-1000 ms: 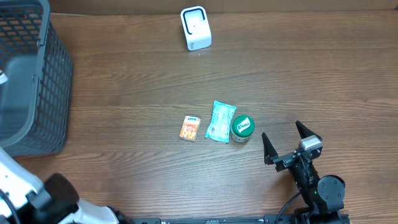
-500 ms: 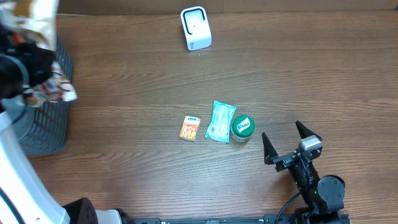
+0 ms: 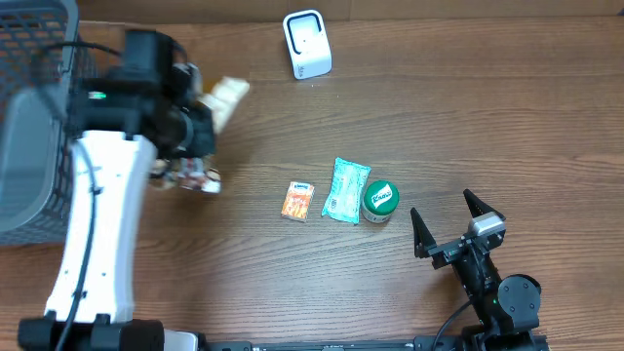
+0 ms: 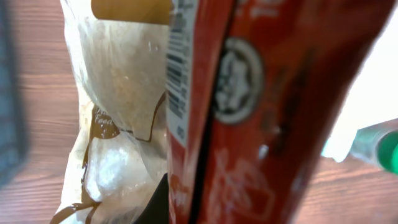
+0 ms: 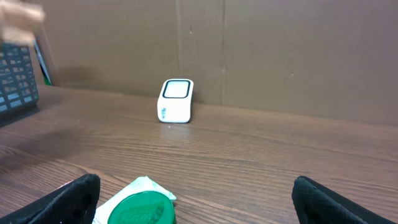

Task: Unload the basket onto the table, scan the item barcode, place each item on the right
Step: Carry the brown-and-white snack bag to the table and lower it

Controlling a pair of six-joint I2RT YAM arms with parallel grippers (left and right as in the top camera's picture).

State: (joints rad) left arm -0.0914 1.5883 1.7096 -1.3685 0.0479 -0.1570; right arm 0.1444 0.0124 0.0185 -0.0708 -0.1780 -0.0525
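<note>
Clamped on a red packet (image 4: 249, 112), the left gripper (image 3: 190, 146) should square its barcode (image 4: 176, 68) to the far scanner (image 3: 307, 44); the right gripper (image 3: 441, 207) sits with jaws apart.

I saw open desk (image 3: 487, 107) between the scanner (image 3: 307, 44) at the far edge and the mid-desk row: orange box (image 3: 298, 201), teal packet (image 3: 345, 190), green-lidded tub (image 3: 379, 200), packed close. Basket (image 3: 39, 117) blocked the far-left corner. Left arm (image 3: 102, 205) with its snack bag (image 3: 195, 175) hung over the left side. Right side lay free around the right gripper (image 3: 441, 205).

Barcode on red packet (image 4: 267, 118) edge; white script on green lid (image 3: 380, 198) illegible.
</note>
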